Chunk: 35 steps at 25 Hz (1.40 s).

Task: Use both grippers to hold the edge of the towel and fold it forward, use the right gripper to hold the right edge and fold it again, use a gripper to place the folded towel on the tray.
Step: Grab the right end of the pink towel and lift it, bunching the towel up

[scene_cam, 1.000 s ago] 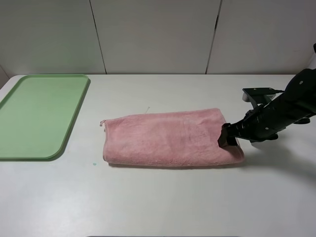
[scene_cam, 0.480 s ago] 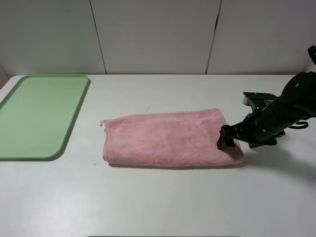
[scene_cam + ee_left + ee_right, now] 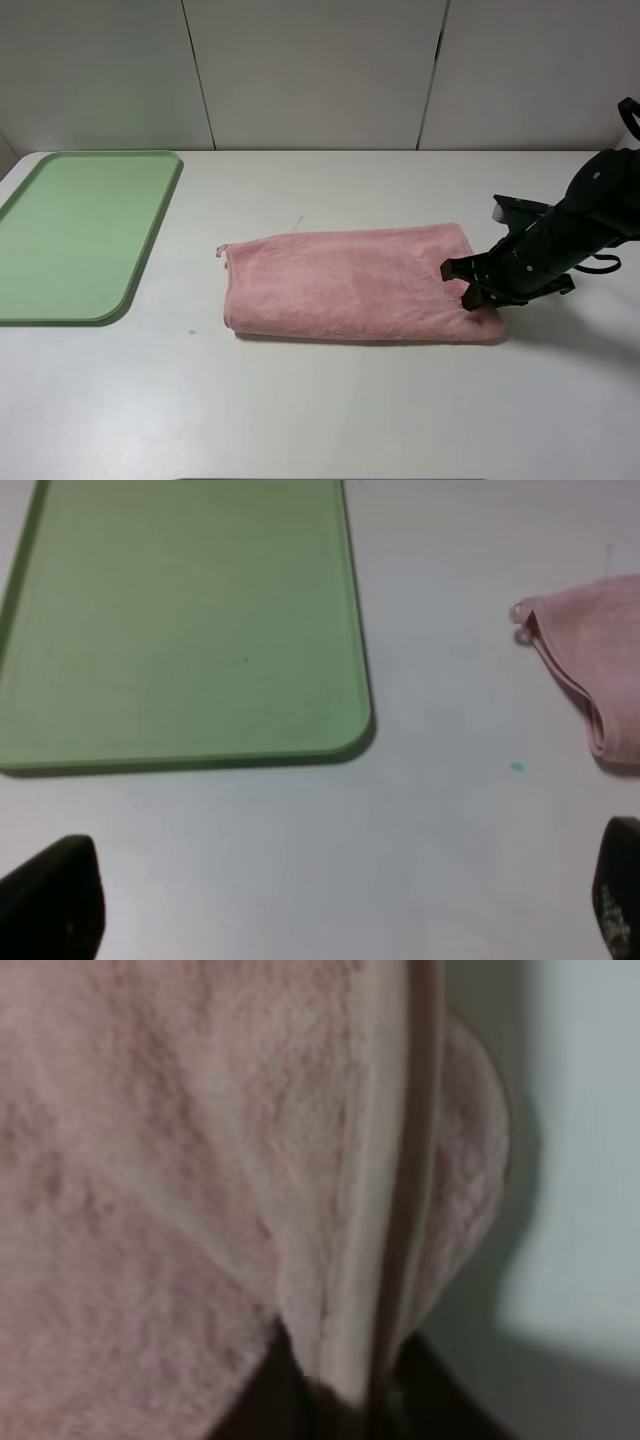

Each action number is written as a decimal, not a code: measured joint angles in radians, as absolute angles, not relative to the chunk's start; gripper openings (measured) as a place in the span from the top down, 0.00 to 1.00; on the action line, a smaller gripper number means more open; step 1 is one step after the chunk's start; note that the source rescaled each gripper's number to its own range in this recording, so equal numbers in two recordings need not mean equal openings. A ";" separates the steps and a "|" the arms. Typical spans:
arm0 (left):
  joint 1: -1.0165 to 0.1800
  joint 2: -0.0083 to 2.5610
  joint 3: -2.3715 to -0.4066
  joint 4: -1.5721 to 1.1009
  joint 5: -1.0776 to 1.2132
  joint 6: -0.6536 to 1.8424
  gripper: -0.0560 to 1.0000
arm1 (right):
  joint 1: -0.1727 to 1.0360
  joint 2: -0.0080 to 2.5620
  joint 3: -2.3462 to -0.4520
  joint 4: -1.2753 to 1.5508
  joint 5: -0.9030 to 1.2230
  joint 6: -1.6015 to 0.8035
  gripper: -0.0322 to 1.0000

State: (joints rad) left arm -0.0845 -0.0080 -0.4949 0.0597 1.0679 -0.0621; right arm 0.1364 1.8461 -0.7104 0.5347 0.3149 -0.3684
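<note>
The pink towel (image 3: 350, 285) lies folded into a long band in the middle of the table. My right gripper (image 3: 465, 285) is shut on the towel's right edge, near its front corner. The right wrist view shows the stitched hem (image 3: 395, 1160) running down between the dark fingertips (image 3: 270, 1390), with plush cloth on the left and bare table on the right. The green tray (image 3: 80, 230) lies flat at the far left with nothing on it. My left gripper (image 3: 335, 900) is open above bare table in front of the tray (image 3: 180, 620), and the towel's left end (image 3: 590, 670) is off to one side of it. That arm is outside the high view.
A small teal speck (image 3: 191, 332) marks the white table in front of the towel's left end. A white panelled wall (image 3: 320, 70) rises behind the table.
My right gripper has shut on the towel's right edge, and the whole towel has slid a little to the right. The left gripper stays open.
</note>
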 joint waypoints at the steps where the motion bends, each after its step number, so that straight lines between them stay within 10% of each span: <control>1: -0.085 -0.008 -0.495 0.060 1.068 -0.062 0.02 | 0.136 1.846 -0.710 0.535 0.315 -0.365 0.95; 35: -0.085 -0.008 -0.495 0.060 1.068 -0.062 0.02 | -0.029 1.483 -0.862 -0.029 0.816 -0.054 0.95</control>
